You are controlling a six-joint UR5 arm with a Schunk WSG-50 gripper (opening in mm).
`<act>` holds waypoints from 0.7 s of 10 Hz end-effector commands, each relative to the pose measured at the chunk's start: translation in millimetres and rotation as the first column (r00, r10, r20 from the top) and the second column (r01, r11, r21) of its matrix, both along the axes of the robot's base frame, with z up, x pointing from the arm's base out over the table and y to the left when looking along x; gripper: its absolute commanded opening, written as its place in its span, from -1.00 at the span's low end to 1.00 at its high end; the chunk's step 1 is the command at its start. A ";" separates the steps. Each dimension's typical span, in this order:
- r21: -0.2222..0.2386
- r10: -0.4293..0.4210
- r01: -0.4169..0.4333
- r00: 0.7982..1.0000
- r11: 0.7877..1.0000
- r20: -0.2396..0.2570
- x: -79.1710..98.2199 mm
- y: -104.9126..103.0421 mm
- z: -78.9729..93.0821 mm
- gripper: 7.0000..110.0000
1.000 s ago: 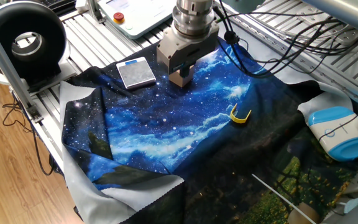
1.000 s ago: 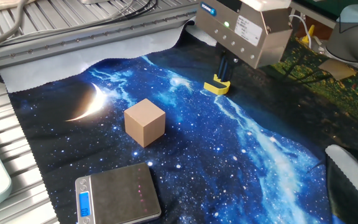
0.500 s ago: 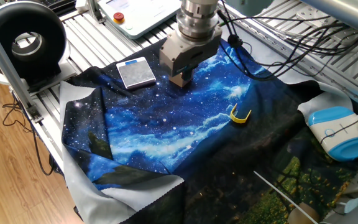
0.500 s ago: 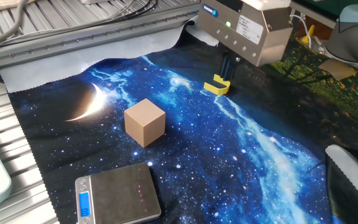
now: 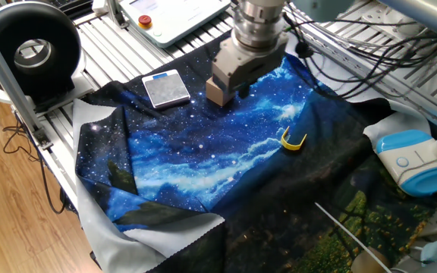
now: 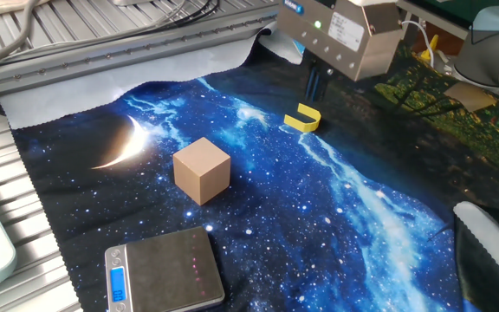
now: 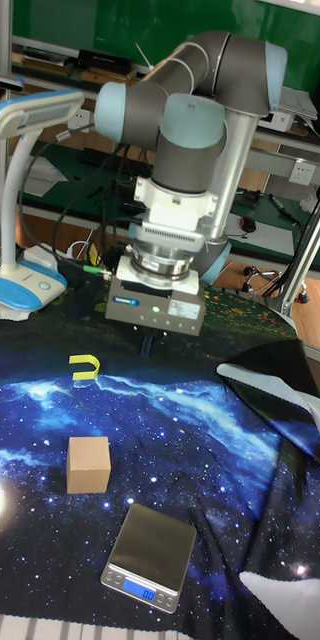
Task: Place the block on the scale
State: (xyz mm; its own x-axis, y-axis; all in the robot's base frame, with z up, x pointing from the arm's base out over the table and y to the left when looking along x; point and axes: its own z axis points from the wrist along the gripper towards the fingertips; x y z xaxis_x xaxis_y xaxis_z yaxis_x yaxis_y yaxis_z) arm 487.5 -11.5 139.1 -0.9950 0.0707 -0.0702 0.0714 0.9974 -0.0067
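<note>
I see the block (image 6: 202, 170) resting free on the starry blue cloth (image 6: 353, 208), and nothing touches it. The scale (image 6: 165, 269) lies just beside it on the same cloth, nearer to the camera in the other fixed view, with its platform bare. The gripper (image 7: 147, 343) hangs above the cloth, apart from the block and closer to the yellow clip (image 6: 302, 118). It holds nothing; I see only dark fingers under the metal housing, and I cannot tell if they are spread or together. In my judgement the step in hand is a move away from the block, so the pick is not yet begun. To do it well I would first bring the gripper straight over the block, turn the wrist so the fingers face two flat opposite sides, and make sure they are wide enough before I go down. I would descend slowly, because the cloth is soft and wrinkled and the block may slide or tilt if one finger touches first. The scale is so close that I must keep the fingers away from its edge.
</note>
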 end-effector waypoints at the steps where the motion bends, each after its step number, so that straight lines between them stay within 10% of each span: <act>1: 0.002 -0.002 0.002 1.000 1.000 0.007 -24.3 -9.4 4.1 -1.00; 7: -0.040 0.021 -0.020 0.999 0.999 0.029 -42.2 -28.5 -1.9 -1.00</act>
State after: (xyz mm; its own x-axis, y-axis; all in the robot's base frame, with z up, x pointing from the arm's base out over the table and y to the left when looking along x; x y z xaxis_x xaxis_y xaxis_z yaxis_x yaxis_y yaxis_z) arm 447.5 -35.3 136.5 -0.9948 0.0462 -0.0911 0.0495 0.9982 -0.0342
